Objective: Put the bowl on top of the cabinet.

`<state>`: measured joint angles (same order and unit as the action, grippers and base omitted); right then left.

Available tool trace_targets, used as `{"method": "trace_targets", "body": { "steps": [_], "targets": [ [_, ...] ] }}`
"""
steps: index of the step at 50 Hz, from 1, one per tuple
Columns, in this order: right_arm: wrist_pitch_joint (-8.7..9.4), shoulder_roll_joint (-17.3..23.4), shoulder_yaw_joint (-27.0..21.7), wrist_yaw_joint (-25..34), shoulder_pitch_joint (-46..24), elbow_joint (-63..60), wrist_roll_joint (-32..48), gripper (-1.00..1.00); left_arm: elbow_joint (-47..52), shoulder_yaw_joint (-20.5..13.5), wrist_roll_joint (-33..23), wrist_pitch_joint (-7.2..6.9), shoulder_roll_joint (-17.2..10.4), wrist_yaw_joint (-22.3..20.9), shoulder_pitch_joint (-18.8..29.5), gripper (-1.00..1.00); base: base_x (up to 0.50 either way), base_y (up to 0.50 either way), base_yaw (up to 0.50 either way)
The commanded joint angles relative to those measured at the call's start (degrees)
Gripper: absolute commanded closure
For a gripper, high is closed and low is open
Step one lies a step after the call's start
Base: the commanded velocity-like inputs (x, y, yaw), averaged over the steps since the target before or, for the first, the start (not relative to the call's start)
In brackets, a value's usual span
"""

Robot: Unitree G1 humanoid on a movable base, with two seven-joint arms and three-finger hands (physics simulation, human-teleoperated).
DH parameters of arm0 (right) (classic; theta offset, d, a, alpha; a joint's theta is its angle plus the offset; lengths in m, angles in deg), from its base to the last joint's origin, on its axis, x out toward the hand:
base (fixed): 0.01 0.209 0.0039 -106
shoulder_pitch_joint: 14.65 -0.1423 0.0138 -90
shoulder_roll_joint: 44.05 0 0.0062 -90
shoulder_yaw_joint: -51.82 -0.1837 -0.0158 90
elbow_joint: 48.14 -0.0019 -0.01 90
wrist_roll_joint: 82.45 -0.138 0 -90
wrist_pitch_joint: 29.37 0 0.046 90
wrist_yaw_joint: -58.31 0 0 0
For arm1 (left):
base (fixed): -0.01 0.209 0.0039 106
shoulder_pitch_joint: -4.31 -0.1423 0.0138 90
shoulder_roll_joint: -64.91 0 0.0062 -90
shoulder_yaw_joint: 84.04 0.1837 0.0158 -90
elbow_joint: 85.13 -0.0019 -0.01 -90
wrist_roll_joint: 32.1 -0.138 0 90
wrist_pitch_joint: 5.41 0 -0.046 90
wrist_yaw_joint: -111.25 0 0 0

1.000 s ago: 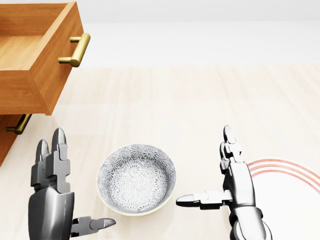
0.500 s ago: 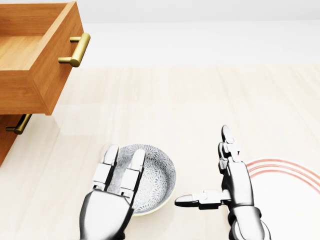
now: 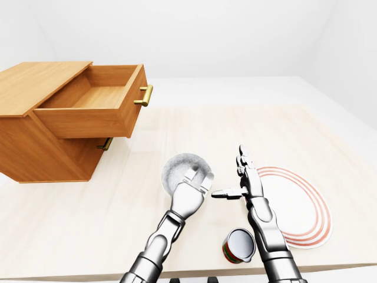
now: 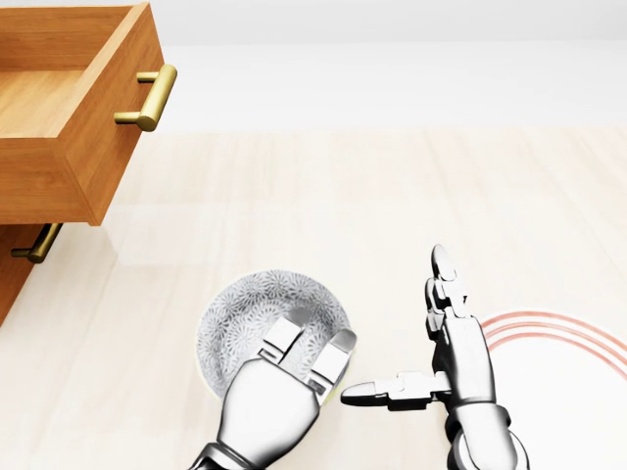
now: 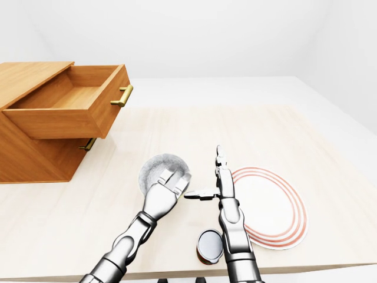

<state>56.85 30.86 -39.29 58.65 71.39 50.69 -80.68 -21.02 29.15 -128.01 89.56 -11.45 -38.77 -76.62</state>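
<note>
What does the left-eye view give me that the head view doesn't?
Left-eye view only: the cabinet top, the whole plate, and a small can beside the right forearm. Head view only: a close look at the flower pattern of the bowl, with the left hand laying its fingers over the rim. Both: bowl, left hand, the open right hand, and the pulled-out drawer with its gold handle.

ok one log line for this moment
stage: reach for bowl | left hand over bowl rim, grip unclear | right hand open beside bowl | bowl on table, not on cabinet | top drawer open
</note>
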Motion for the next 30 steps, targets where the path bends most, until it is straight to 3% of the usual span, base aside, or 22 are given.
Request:
{"method": "trace_targets", "body": {
  "steps": [1,22,30],
  "targets": [
    [-0.13,0.0,0.0,0.1,-0.1,0.3,0.0,-1.0,-6.1,1.3,-1.2,0.02,0.2,0.0,-2.2,0.95,0.0,0.0,0.0],
    [-0.48,0.1,-0.1,0.1,-0.4,0.9,0.0,-1.0,-3.3,0.9,-0.8,0.02,-0.4,0.0,-3.3,0.95,0.0,0.0,0.0],
    [-0.83,0.0,0.0,0.1,-0.6,1.4,0.1,-1.0,5.2,-2.1,4.7,0.02,-1.2,0.0,-4.6,0.95,0.0,0.0,0.0]
  ]
}}
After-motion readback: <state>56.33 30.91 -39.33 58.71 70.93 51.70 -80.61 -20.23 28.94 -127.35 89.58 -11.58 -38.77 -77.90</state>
